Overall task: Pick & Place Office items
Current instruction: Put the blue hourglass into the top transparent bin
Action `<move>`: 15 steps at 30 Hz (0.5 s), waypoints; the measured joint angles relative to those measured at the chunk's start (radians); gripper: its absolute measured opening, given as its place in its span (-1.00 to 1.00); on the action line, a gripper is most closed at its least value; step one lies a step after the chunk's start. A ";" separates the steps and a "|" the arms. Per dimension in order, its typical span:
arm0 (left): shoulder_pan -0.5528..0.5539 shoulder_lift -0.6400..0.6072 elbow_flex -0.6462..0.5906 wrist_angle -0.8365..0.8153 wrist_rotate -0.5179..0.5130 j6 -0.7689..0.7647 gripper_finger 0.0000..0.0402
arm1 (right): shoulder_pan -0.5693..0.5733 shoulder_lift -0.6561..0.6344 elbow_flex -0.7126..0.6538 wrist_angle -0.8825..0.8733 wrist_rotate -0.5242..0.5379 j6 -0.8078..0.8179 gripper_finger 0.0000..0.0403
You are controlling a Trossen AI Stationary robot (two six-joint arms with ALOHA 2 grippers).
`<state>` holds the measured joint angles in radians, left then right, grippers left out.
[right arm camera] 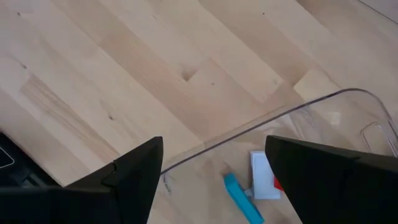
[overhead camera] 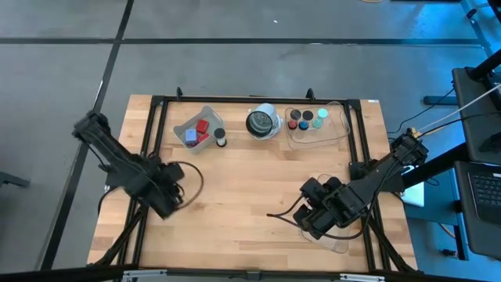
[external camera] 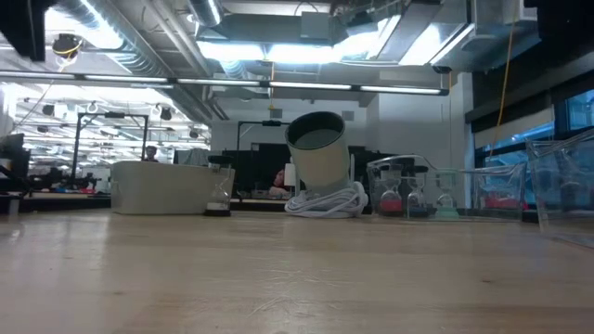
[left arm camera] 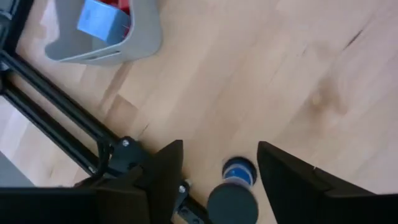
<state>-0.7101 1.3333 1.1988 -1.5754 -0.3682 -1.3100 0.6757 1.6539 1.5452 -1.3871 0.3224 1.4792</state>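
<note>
Overhead, six round caps (overhead camera: 306,119) in one clear tray (overhead camera: 337,129), both arms' fingers parted, holding nothing.

L pincer (left arm camera: 214,168) & R pincer (right arm camera: 214,162) both agape, raised

A tray (overhead camera: 185,125) holding blocks (overhead camera: 202,127) lies left of the round object (overhead camera: 262,122).
</note>
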 joint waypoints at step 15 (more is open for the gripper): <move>-0.133 -0.170 -0.207 0.204 0.229 -0.326 0.10 | -0.007 0.000 0.000 0.008 0.026 -0.048 0.42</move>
<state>-0.8428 1.1638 0.9920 -1.3712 -0.1393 -1.6360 0.6691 1.6539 1.5452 -1.3792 0.3486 1.4313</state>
